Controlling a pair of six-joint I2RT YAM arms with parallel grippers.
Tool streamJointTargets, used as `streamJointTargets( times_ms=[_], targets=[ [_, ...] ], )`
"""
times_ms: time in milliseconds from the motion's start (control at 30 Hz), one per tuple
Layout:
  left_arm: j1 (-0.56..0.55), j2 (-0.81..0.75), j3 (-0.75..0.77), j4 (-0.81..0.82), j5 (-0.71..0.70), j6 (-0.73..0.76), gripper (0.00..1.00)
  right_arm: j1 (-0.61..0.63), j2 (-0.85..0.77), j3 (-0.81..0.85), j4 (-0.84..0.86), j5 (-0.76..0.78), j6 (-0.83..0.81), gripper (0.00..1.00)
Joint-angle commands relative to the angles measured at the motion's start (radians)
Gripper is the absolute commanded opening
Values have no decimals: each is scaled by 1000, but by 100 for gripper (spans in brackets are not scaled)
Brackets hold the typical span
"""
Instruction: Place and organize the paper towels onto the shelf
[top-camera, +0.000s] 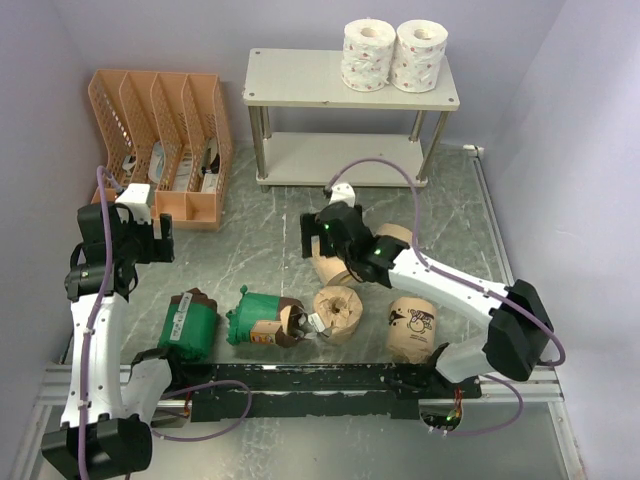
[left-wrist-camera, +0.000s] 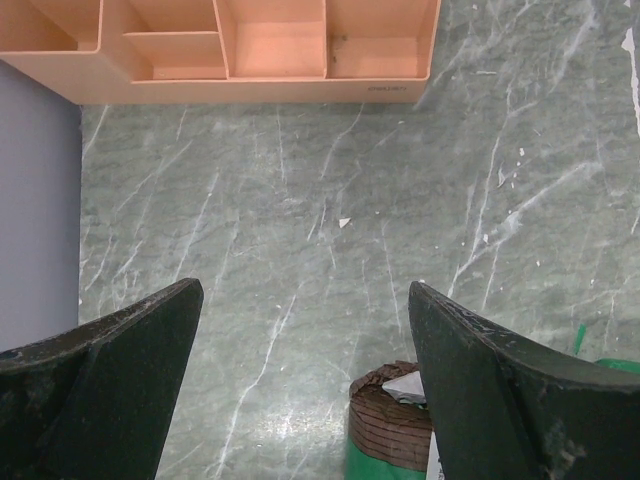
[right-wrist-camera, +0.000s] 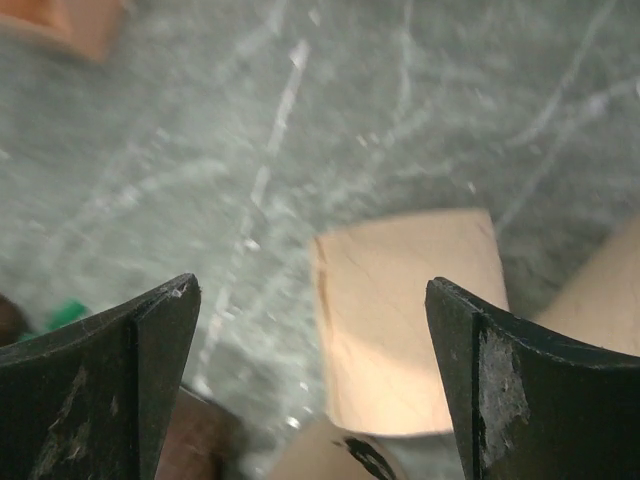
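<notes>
Top external view: two white speckled rolls (top-camera: 367, 55) stand side by side on the upper board of the shelf (top-camera: 300, 80); its lower board holds nothing. By my reckoning, roughly a quarter is done. Six more lie on the table (top-camera: 260, 215): two green-wrapped rolls (top-camera: 190, 325), a cartoon-print roll (top-camera: 412, 328) and three tan rolls (top-camera: 337, 312). My right gripper (right-wrist-camera: 310, 290) hangs over one of the tan rolls, jaws wide apart, gripping nothing. My left gripper (left-wrist-camera: 305, 290) is spread and empty too.
</notes>
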Motion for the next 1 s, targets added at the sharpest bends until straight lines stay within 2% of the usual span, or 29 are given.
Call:
streamJointTargets(
  times_ms=[0, 133, 300, 367, 467, 567, 633, 700, 833, 967],
  targets=[
    [22, 6, 25, 7, 3, 0, 95, 10, -28, -57, -7, 154, -29, 95],
    [30, 13, 24, 8, 9, 1, 95, -29, 11, -32, 13, 101, -67, 98],
    [33, 13, 24, 8, 13, 2, 95, -56, 222, 222, -225, 151, -140, 99],
    [32, 12, 23, 8, 16, 2, 95, -61, 276, 283, -267, 104, -181, 100],
    [31, 12, 24, 7, 19, 3, 95, -98, 277, 274, -217, -170, -331, 100],
    [28, 13, 24, 6, 26, 5, 95, -218, 241, 242, -172, -571, -408, 99],
    [13, 15, 25, 6, 25, 4, 95, -287, 230, 248, -196, -749, -445, 99],
    [-11, 15, 24, 6, 23, 4, 95, -328, 224, 259, -223, -822, -482, 99],
    [-80, 12, 25, 6, 8, 4, 95, -342, 261, 298, -312, -837, -608, 100],
    [-141, 13, 24, 7, 7, 2, 95, -342, 267, 270, -298, -932, -707, 99]
  ],
)
